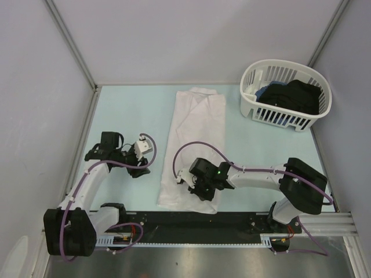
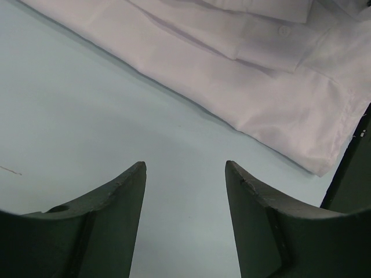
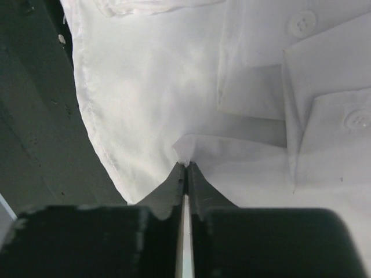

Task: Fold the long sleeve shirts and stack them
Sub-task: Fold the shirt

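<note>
Shirt lies in the middle of the bench as a long white strip, folded lengthwise and running from the near edge to the far side. The cloth looks thin, soft and light. It will likely drape and slide over itself rather than hold a crease, so a lifted end may pull the layers apart unless they are pinched together. The best holds seem to be the near hem corners, through all layers, one per claw.

The right claw is together on a small peak of cloth close to the near hem, with a sliver of white between its fingers. The left claw stands apart over bare bench, just left of the shirt's near corner, touching nothing.

How many layers the right claw grips cannot be told. The sleeves are mostly buried in the fold, and only a cuff and some buttons show. The basket at far right holds dark cloth, and whether that is more shirts is unclear.
</note>
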{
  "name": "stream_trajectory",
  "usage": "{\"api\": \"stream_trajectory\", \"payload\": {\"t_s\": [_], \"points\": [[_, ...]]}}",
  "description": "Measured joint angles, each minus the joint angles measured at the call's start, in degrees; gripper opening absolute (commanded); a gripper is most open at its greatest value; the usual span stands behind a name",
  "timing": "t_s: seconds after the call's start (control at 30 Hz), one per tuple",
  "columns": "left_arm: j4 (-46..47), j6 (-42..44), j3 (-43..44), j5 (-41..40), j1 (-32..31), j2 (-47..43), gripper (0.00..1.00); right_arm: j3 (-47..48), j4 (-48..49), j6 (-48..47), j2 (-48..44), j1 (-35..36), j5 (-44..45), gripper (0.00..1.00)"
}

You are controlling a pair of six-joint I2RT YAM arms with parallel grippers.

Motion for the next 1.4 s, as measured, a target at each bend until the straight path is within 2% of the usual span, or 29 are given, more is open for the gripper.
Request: {"api": "stream_trajectory", "payload": {"t_s": [0.27, 0.53, 0.6, 0.63, 0.7, 0.8, 0.87, 0.93, 1.0, 1.1, 1.27, 1.4], "points": [[-2.27, 3.37, -0.63, 0.59, 0.26, -1.49, 0.62, -0.59, 0.61, -3.43, -2.75, 1.73, -4.22, 0.00], [-8.28, 11.96, -1.46, 0.31, -0.42, -1.05, 0.61, -2.93, 2.34, -11.10, -6.14, 3.67, -8.59, 0.09], [-9.29, 14.16, -1.97, -0.02, -1.36, -1.05, 0.62, -3.23, 2.29, -13.05, -6.12, 3.69, -8.96, 0.16], [-9.73, 15.19, -2.16, -0.28, -1.97, -1.05, 0.61, -3.26, 2.29, -14.23, -6.01, 3.69, -9.20, 0.38], [-10.71, 16.94, -2.23, -0.81, -3.08, -0.87, 0.62, -3.21, 2.14, -15.23, -5.62, 3.69, -9.60, 0.60], [-11.37, 18.84, -2.23, -0.90, -3.87, -0.31, 0.63, -2.49, 0.02, -15.98, -5.68, 2.08, -11.13, 0.68], [-11.52, 19.52, -2.19, -0.44, -4.46, 0.35, 0.64, -1.38, -1.18, -14.95, -7.45, -2.25, -13.31, 0.68], [-10.95, 19.37, -1.97, -0.07, -6.71, 0.81, 0.64, -0.66, -1.42, -13.33, -11.50, -9.22, -15.37, 0.64], [-7.96, 17.11, -2.01, -0.24, -11.37, 0.52, 0.66, 0.00, -1.05, -10.80, -17.16, -17.84, -16.65, 0.58], [1.03, 11.04, -2.29, -0.87, -19.74, 0.00, 0.68, 0.66, -0.52, -7.04, -22.67, -26.77, -17.46, 0.54], [17.94, 1.27, -3.13, -5.14, -34.03, 2.58, 0.68, 0.35, -1.03, 1.18, -19.69, -34.47, -18.71, 0.44], [26.21, -2.23, -3.06, -7.96, -40.70, 8.15, 0.68, -0.20, -1.18, 7.39, -15.41, -37.33, -19.10, 0.42]]}}
